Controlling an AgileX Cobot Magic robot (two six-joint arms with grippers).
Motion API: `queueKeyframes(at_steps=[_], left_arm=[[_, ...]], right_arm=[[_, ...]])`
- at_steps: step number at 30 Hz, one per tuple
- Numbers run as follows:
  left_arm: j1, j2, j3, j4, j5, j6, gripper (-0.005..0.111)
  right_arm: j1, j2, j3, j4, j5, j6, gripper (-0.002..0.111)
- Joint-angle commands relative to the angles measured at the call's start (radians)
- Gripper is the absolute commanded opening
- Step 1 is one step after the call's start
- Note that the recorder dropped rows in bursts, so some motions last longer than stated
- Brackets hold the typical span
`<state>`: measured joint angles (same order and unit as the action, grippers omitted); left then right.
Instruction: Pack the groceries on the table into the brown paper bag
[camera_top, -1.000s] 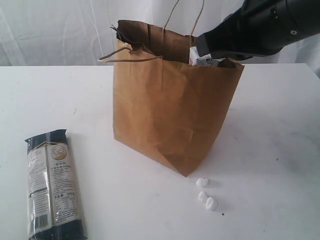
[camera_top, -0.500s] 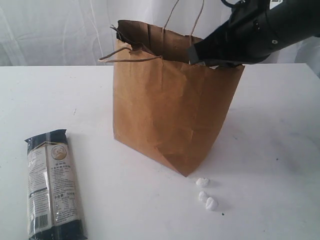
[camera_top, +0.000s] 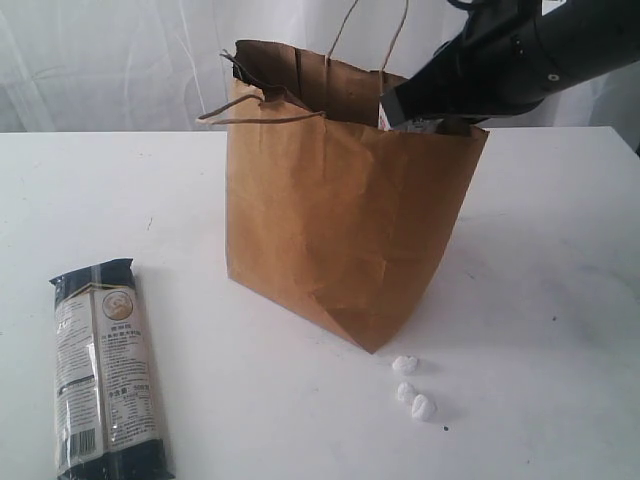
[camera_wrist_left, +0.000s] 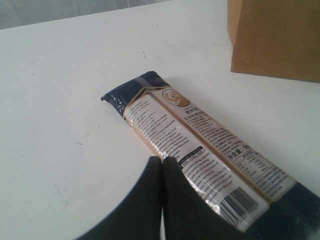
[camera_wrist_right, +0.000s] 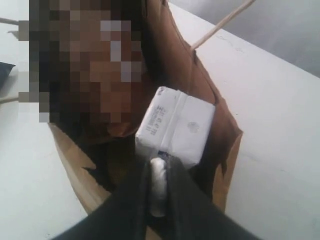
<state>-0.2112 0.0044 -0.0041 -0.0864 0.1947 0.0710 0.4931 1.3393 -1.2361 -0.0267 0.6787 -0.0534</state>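
- Since the earlier frames, the right arm has been tilted more steeply over the far right corner of the brown paper bag (camera_top: 340, 230). Less of the small white-blue carton (camera_wrist_right: 175, 125) is left showing above the rim. Bag and packet have not been shifted.
- The right claw (camera_wrist_right: 159, 165) is clamped on a small white piece, not yet released, and the carton rests loose inside the bag's mouth.
- The left claw (camera_wrist_left: 162, 162) is closed on nothing, well clear of the long dark-blue noodle packet (camera_top: 105, 370), not touching it.
- The packet lies flat on the tabletop (camera_top: 540, 280), near left, well apart from the bag.
- What is already packed cannot be made out.
- The task is judged well advanced: only the packet is seen left outside, beside some white crumbs (camera_top: 410, 392).
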Motion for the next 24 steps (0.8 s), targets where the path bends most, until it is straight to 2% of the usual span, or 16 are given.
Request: queueKeyframes(at_steps=[1,4,6,9,17,24], left_arm=[[0.001,-0.004,0.004,-0.006,0.000,0.003,0.000],[0.001,-0.004,0.004,-0.006,0.000,0.003,0.000],[0.001,-0.004,0.004,-0.006,0.000,0.003,0.000],[0.001,-0.004,0.004,-0.006,0.000,0.003,0.000],[0.001,-0.004,0.004,-0.006,0.000,0.003,0.000],[0.001,-0.004,0.004,-0.006,0.000,0.003,0.000]], right_arm=[[-0.005,0.001,-0.009,-0.011,0.007,0.005,0.005],[-0.005,0.001,-0.009,-0.011,0.007,0.005,0.023],[-0.005,0.001,-0.009,-0.011,0.007,0.005,0.040],[-0.005,0.001,-0.009,-0.011,-0.002,0.005,0.053],[-0.005,-0.026,-0.009,-0.011,-0.010,0.005,0.052],[-0.005,-0.228,0.038,-0.061,0.029,0.048,0.049]])
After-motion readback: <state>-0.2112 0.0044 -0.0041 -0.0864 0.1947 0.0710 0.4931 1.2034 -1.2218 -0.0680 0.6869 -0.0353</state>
